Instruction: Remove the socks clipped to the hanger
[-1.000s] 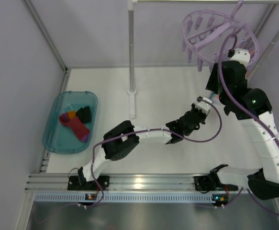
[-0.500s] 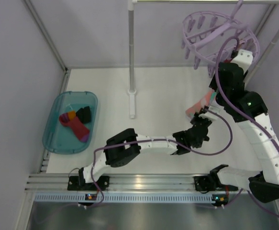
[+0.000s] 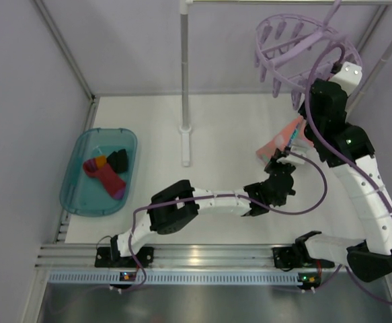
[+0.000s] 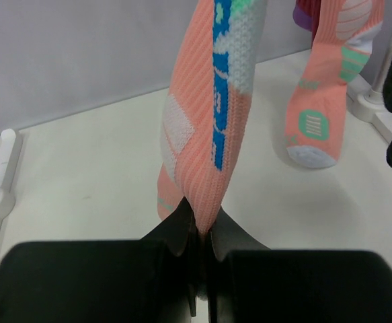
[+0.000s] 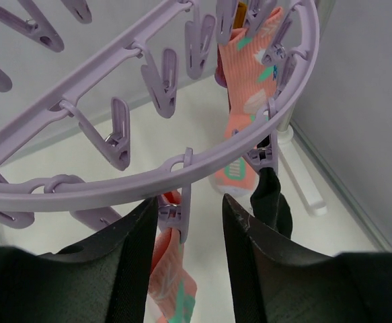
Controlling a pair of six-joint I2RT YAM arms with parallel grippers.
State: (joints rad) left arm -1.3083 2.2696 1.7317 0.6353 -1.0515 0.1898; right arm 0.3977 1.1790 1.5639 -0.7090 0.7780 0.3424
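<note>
The lilac ring hanger (image 3: 296, 40) hangs at the back right. My left gripper (image 4: 201, 225) is shut on the lower end of a salmon sock (image 4: 216, 101); it also shows in the top view (image 3: 284, 138), stretched up towards the ring from the left gripper (image 3: 278, 163). My right gripper (image 5: 190, 200) is open, its fingers either side of a lilac peg (image 5: 181, 205) that clips this salmon sock (image 5: 172, 282) under the ring (image 5: 148, 168). A black sock (image 5: 274, 205) and another salmon sock (image 5: 246, 121) hang clipped beside it.
A teal tub (image 3: 74, 195) at the left holds a black sock (image 3: 118, 159) and a red one (image 3: 108, 178). A white pole (image 3: 184, 81) stands at the back middle on its foot. Grey walls close in on both sides.
My left gripper has risen a little with the salmon sock, pulling it taut. My right arm has risen so its fingers sit at the ring around the peg.
</note>
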